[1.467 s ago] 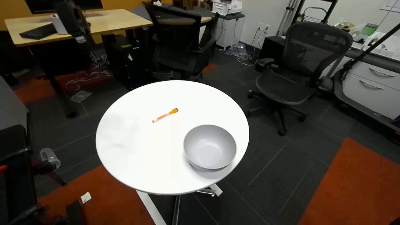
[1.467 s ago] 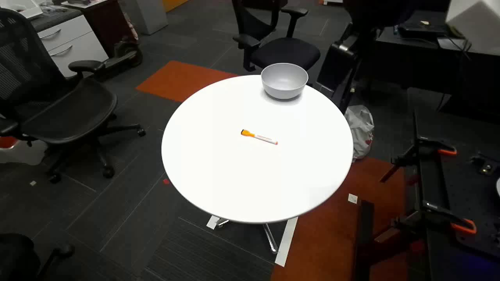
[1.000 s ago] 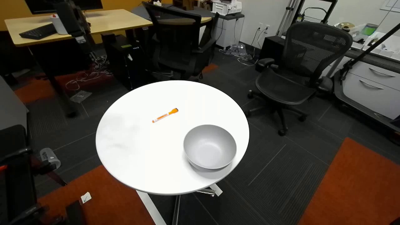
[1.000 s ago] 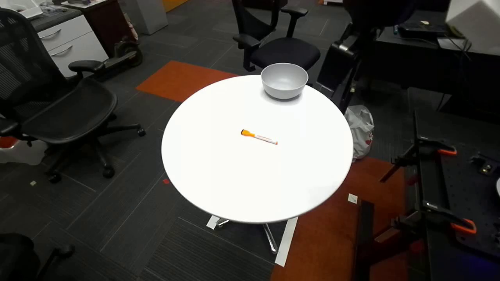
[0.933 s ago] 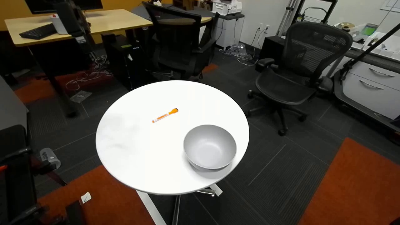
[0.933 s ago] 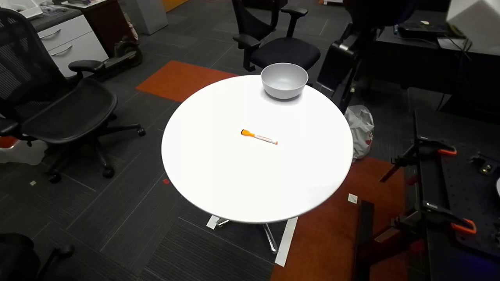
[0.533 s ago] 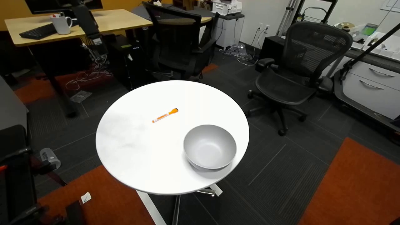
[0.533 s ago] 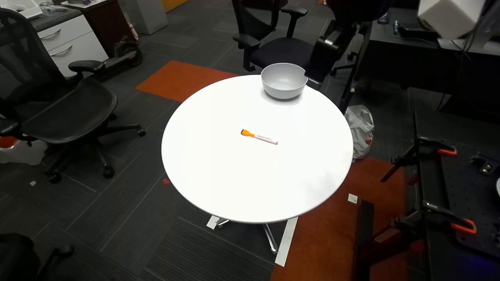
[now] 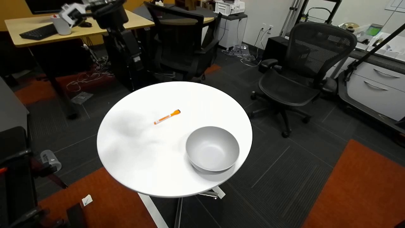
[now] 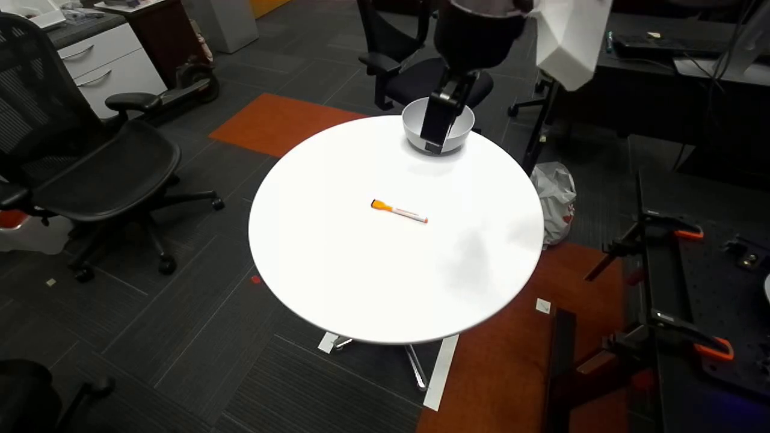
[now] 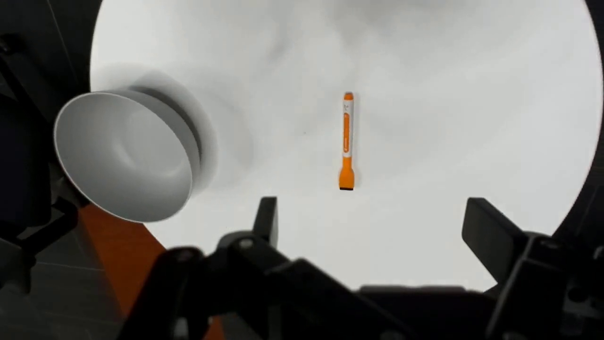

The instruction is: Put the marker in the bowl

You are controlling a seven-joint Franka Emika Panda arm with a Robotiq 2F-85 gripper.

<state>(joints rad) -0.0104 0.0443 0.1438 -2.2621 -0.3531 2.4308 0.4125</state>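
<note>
While the fingers stand wide apart, holding nothing, the orange-and-white marker lies flat on the round white bench, its broad orange end toward them in the wrist view. Upright near the bench's edge, the grey bowl sits apart from the marker; in an exterior view the fingers partly hide it.

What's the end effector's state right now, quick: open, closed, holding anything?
End effector: open, holding nothing; the marker lies on the table beyond its fingertips.
</note>
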